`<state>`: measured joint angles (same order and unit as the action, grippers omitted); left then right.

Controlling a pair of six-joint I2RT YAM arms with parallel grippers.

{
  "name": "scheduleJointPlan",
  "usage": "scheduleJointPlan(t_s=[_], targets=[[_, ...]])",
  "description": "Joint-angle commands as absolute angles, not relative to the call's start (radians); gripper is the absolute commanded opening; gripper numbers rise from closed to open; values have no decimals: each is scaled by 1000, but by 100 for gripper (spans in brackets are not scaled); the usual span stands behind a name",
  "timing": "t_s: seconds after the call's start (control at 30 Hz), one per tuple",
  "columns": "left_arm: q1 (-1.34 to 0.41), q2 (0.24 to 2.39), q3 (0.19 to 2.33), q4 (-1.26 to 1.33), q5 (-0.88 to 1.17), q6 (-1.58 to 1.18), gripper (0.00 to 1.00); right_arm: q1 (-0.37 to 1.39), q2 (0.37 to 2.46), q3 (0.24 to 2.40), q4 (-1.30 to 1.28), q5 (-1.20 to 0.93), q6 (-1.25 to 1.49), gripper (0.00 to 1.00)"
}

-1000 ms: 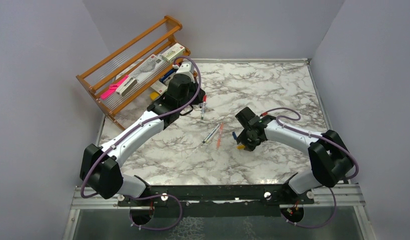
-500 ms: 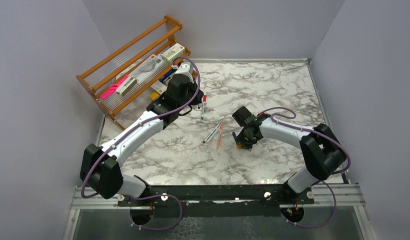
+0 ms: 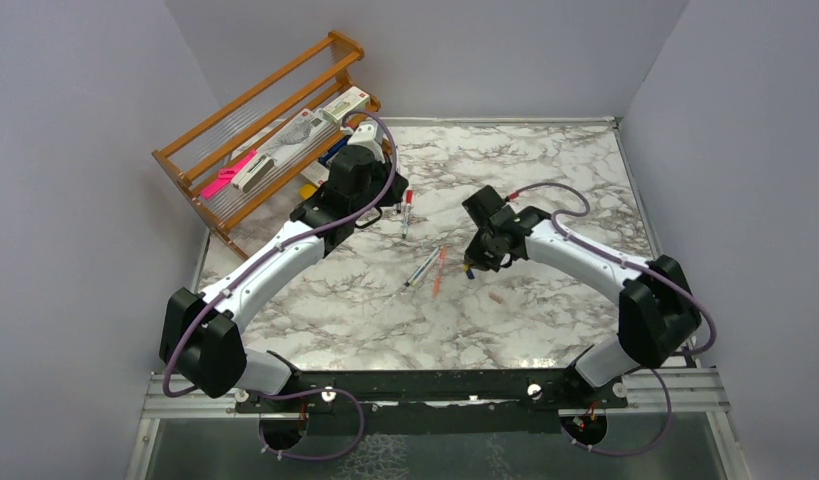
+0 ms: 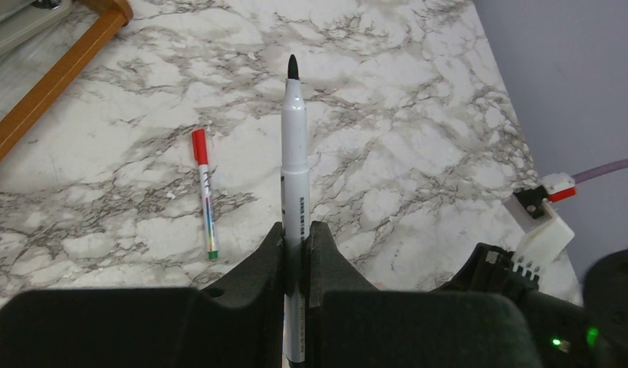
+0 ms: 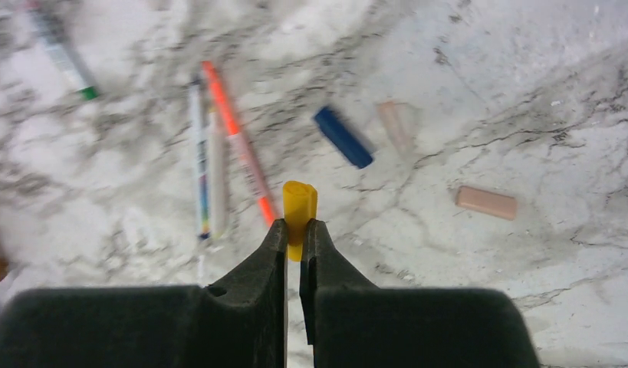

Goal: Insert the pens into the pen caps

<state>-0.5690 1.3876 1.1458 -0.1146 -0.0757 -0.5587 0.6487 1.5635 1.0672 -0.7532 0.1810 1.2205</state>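
Left hand clamps grey pen, black tip out; red-capped pen on marble.

Bare marble table opens on the near side of the orange pen, so we can sweep in there. A grey pen lies just left of it; right of it, a dark blue cap and pale pink caps litter the way. Far left, the wooden rack blocks us.
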Motion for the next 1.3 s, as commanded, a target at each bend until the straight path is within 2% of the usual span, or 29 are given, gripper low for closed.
scheduleJointPlan(t_s=[0.0, 0.17, 0.27, 0.5, 0.87, 1.27], targets=[[-557, 1389, 1175, -26, 71, -535, 0, 653, 1405, 1152, -762, 230, 1063, 1], [-558, 1434, 1216, 65, 323, -560, 0, 631, 1249, 1188, -497, 194, 803, 1], [-559, 1457, 1230, 144, 447, -621, 0, 594, 1230, 1268, -468, 214, 757, 1], [-610, 1501, 1295, 230, 637, -654, 0, 489, 1238, 1381, -312, 13, 640, 1], [-653, 1478, 1298, 242, 666, -665, 0, 477, 1243, 1399, -219, -102, 652, 1], [-657, 1411, 1247, 253, 581, -668, 0, 476, 1198, 1385, -261, -109, 655, 1]])
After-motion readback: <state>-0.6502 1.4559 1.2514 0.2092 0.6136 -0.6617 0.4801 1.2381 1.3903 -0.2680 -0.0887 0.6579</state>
